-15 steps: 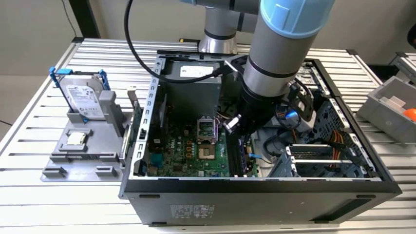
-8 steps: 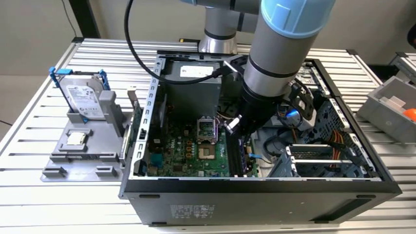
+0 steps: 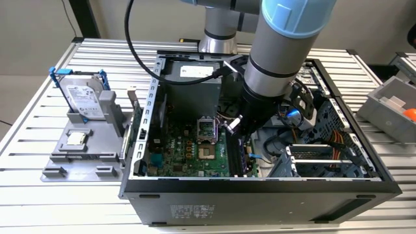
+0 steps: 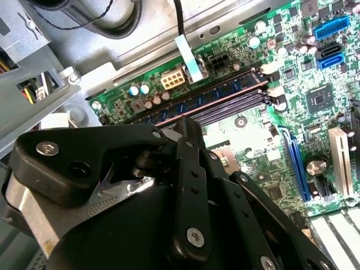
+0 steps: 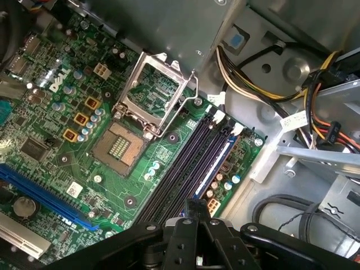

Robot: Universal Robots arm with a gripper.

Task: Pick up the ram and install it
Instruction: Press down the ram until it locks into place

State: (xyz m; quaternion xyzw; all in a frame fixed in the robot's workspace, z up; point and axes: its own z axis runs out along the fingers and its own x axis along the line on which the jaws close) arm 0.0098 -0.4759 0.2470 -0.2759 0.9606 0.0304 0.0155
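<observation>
The ram (image 4: 208,97) is a long dark blue stick with black chips. It lies in the outermost memory slot of the green motherboard (image 5: 67,84), next to empty black slots (image 5: 180,169). In the first wrist view the ram (image 5: 217,162) runs from the white slot clip down to my gripper (image 5: 194,207). My gripper (image 3: 233,130) reaches down inside the open computer case (image 3: 260,187). Its black fingers stand shut together over one end of the ram. I cannot tell whether they touch it. The black gripper (image 4: 188,128) body hides the near part of the slots.
An open CPU socket (image 5: 121,147) with its raised metal frame (image 5: 154,93) sits beside the slots. Cable bundles (image 5: 247,73) and a drive cage (image 3: 325,156) crowd the case. Outside, a grey fixture holds a hard drive (image 3: 85,100) and a small silver chip (image 3: 76,139). A grey bin (image 3: 393,105) stands at the exterior view's right.
</observation>
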